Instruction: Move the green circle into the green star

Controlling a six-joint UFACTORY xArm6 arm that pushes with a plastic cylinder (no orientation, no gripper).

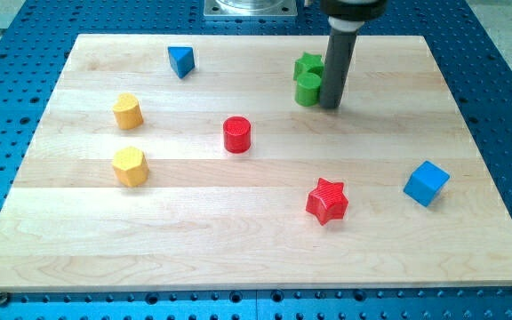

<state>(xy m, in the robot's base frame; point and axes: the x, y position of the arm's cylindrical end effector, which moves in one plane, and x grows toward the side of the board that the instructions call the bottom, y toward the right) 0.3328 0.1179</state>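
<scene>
Pushing looked nearly done: my tip [331, 107], a bare rod holding nothing, touched the small green circle block [308, 90] at its right, already against the green star block [308, 66]. A slow, gentle nudge seemed best.

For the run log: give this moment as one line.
my tip: right of green circle, seemingly touching | green circle: against green star | task: appears done
</scene>
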